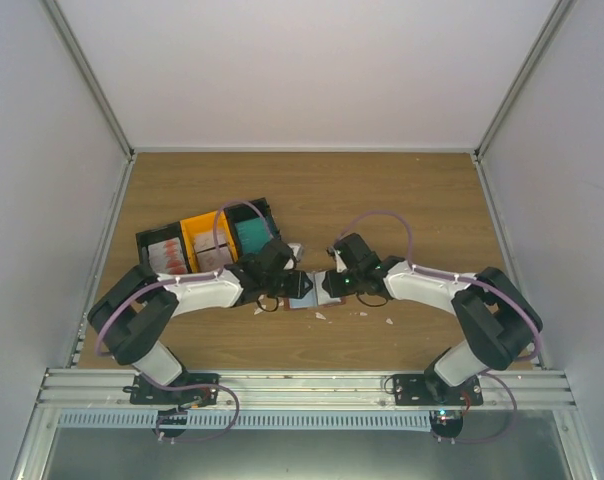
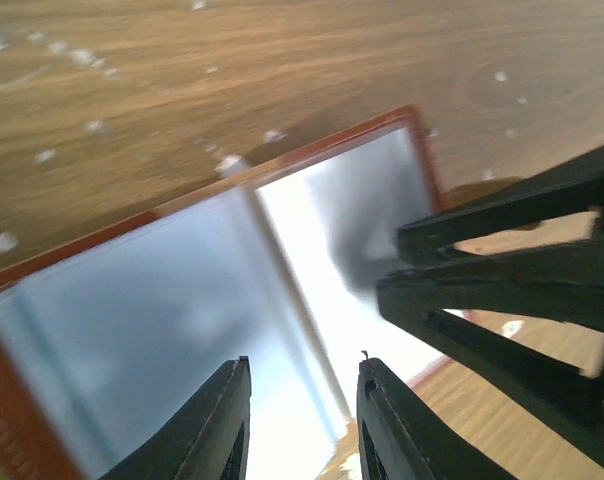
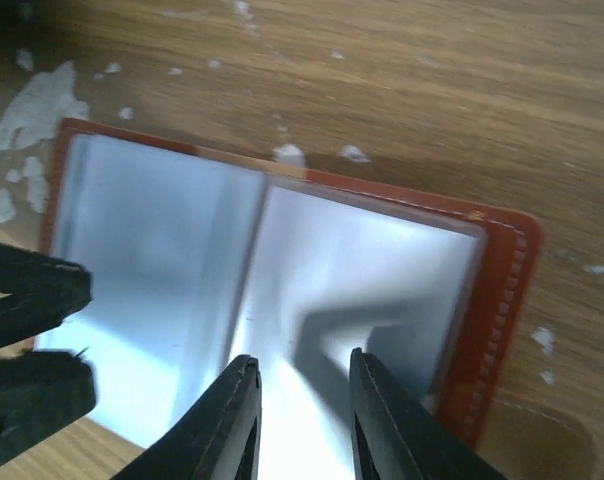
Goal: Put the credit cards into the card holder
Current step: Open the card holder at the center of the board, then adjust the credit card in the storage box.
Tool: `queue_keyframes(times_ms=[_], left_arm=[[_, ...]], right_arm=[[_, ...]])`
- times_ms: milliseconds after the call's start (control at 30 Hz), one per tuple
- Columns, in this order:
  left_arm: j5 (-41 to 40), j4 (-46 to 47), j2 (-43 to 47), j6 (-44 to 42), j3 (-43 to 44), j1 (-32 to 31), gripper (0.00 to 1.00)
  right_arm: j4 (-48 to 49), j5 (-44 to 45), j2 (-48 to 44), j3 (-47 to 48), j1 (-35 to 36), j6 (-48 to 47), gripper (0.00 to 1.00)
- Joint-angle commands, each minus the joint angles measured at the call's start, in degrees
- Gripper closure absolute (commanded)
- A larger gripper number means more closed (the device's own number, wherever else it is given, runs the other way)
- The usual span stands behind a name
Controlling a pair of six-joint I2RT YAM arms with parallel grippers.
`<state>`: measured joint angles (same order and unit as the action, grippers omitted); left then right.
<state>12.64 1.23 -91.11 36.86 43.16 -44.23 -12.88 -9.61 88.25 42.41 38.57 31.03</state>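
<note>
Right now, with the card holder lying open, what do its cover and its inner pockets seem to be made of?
The reddish-brown rectangular card holder's cover: probably leather or an imitation, matt, with a stitched seam along its edge. The clear inner pockets: apparently thin glossy plastic film, since they reflect light strongly and look pale blue-white.

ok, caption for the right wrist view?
Right gripper poised over the open card holder on the table, left gripper at frame left.

top: card holder [image 1: 308, 291] largely covered | left wrist: blurred; cut off at bottom edge
</note>
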Motion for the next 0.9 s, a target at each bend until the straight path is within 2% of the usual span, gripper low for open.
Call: queue_keyframes(times_ms=[0,100,200,333,467,700,867], left_arm=[[-6.9,-4.7,4.2,0.9,-1.9,-0.2,0.69],[-10.2,-6.5,8.4,1.0,-2.2,-0.1,0.68],[-14.0,-10.2,12.6,-0.4,-0.6,0.9,0.64],[-16.3,-15.8,16.1,-3.9,2.9,4.4,0.56],[-15.1,-18.9,17.8,-6.9,5.5,9.7,0.49],[-12.7,-23.0,15.5,-14.1,10.5,16.0,0.45],[-8.6,-21.6,12.2,-27.6,13.6,16.7,0.46]], right_arm=[[-3.1,5.1,1.4,3.4,4.0,-2.8,0.69],[-4.4,8.7,2.5,5.0,6.7,-1.9,0.60],[-4.4,9.5,4.0,6.0,9.1,-1.1,0.52],[-5.2,12.5,6.4,7.7,11.2,0.0,0.47],[-6.3,15.8,8.8,8.9,12.8,1.0,0.38],[-9.0,19.1,12.6,9.4,13.4,1.1,0.36],[-9.4,19.2,12.0,9.7,13.2,-0.6,0.35]])
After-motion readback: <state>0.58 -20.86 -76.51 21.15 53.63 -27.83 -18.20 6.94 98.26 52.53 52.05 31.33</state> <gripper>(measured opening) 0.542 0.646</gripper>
